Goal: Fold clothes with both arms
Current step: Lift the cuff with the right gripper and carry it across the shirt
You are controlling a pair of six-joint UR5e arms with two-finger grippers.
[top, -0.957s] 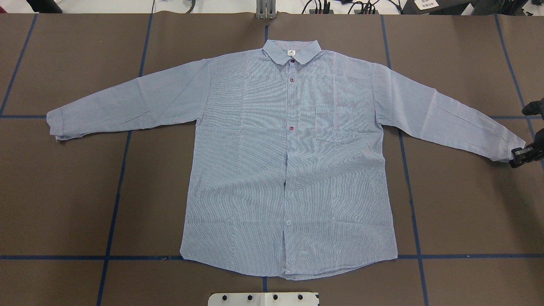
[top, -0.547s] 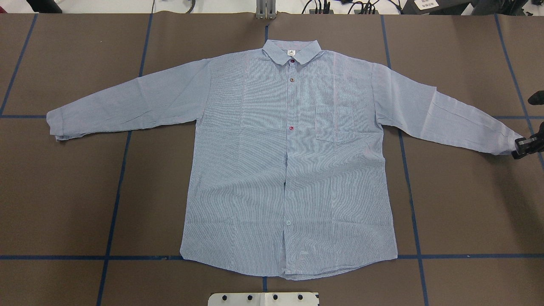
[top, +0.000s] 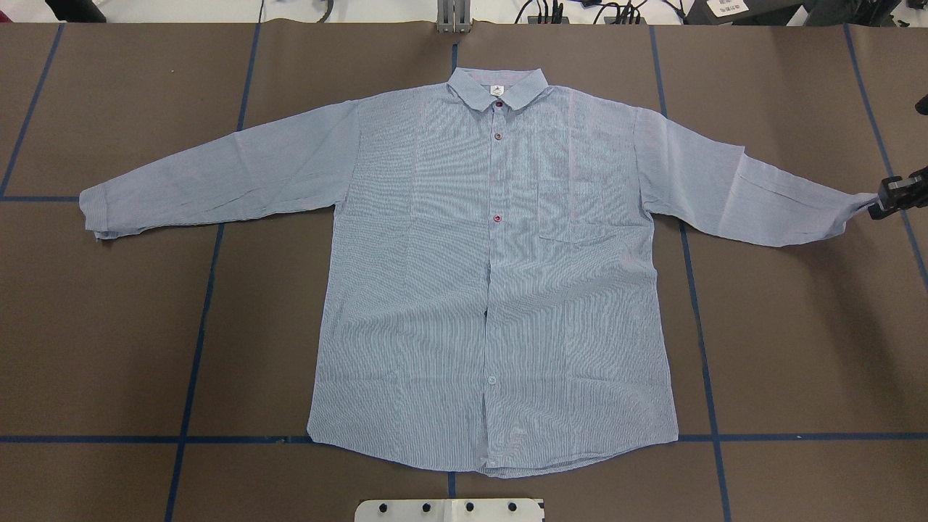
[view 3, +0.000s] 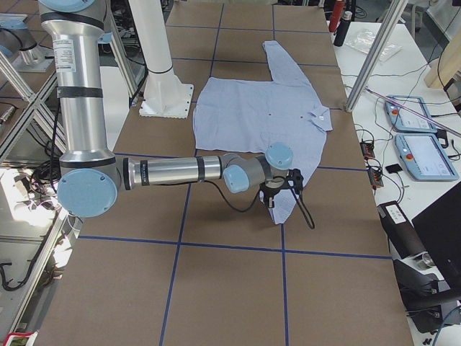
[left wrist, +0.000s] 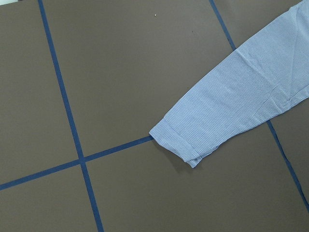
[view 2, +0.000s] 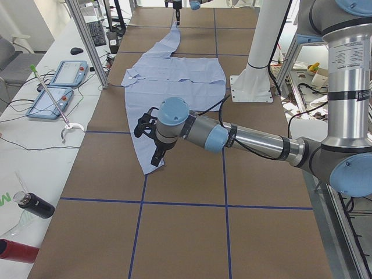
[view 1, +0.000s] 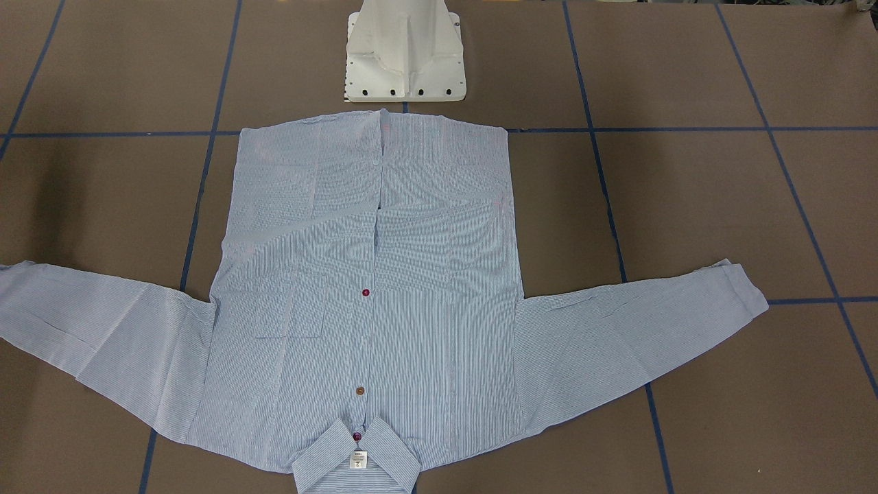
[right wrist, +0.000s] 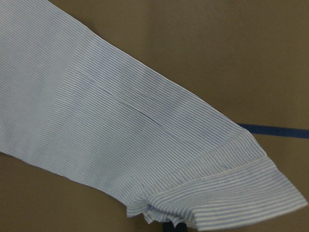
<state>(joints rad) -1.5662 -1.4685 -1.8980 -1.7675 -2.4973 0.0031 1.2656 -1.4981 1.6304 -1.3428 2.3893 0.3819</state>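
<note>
Overhead exterior, right cuff: the right cuff point(top: 859, 206) of the shirt point(top: 493, 290) is drawn to a point where the right jaws pinch it, at the 3 o'clock edge. A second ago both sat nearer 4 o'clock, so the sleeve end has been carried toward 12 o'clock.
Overhead exterior, shirt body: unmoved, flat and face-up on the worktop point(top: 797, 348), with the collar point(top: 496, 83) at 12 o'clock.
Exterior front-facing, left cuff: the left cuff point(view 1: 744, 288) lies flat at 3 o'clock; no arm in view.
Exterior left, left arm: the left arm point(view 2: 244, 138) reaches out well above the worktop, its tool head by the left cuff. Cannot tell whether the left jaws are spread or pressed together.
Exterior right, right arm: the right arm point(view 3: 173, 171) stretches low across the worktop to the sleeve end.
Left wrist-mounted, left cuff: flat across a blue tape line point(left wrist: 116, 147), jaws out of frame. It looks ungrasped, so the left side is judged one step behind.
Right wrist-mounted, right cuff: fills the frame, rumpled at 6 o'clock. The right sleeve fold is judged just begun; the body folds are all still to do.
</note>
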